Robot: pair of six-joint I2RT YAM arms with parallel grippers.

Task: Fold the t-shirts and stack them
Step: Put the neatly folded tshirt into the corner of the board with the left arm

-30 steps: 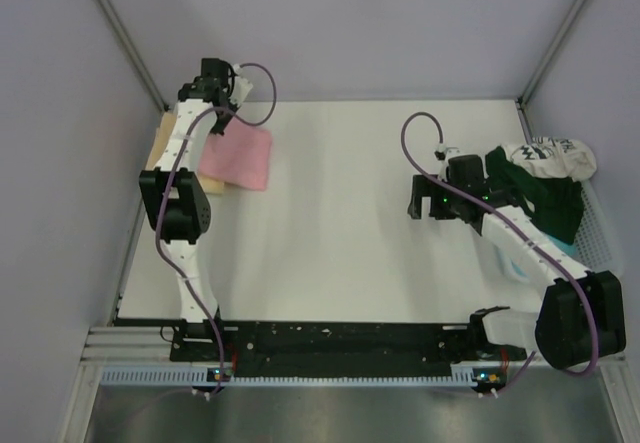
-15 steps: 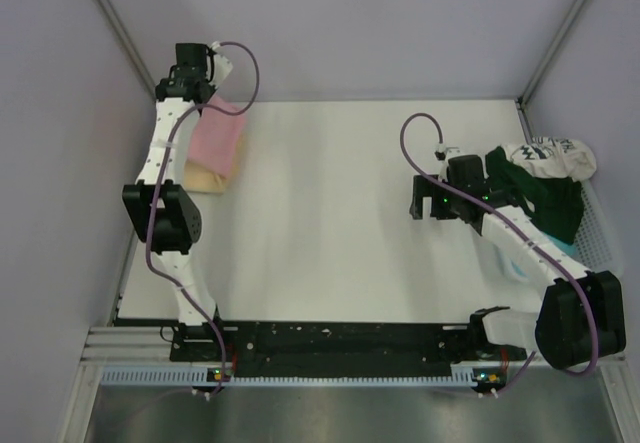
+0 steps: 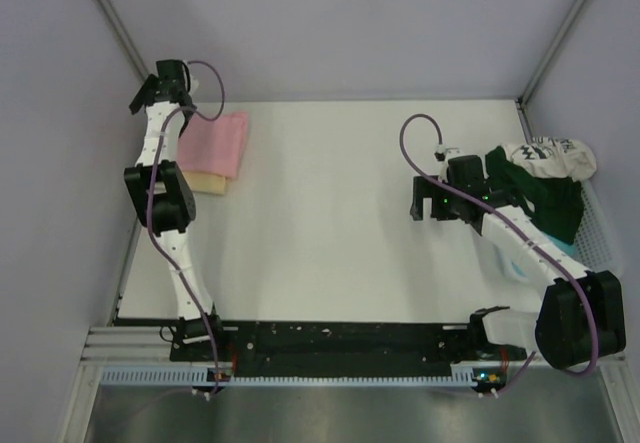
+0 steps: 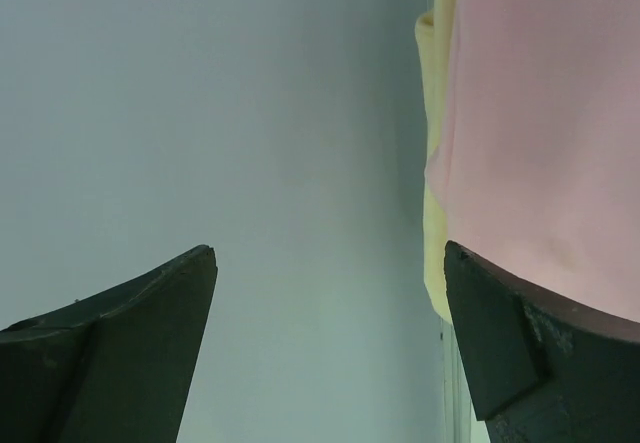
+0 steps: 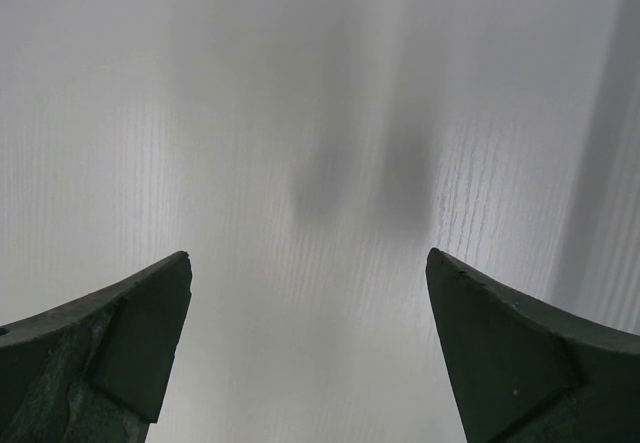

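At the table's (image 3: pixel 330 233) far left, one folded t-shirt (image 3: pixel 217 143) lies on another t-shirt (image 3: pixel 207 181) (which peeks out in front). The left gripper (image 3: pixel 148 93) is to their left. A heap of t-shirts (image 3: pixel 545 191) sits far right, with the right gripper (image 3: pixel 418 206) to its left.

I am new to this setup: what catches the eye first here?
A folded light pink t-shirt lies on a tan one at the far left corner of the table, the open left gripper next to it. At the right edge sits an unfolded heap of dark green and white t-shirts.
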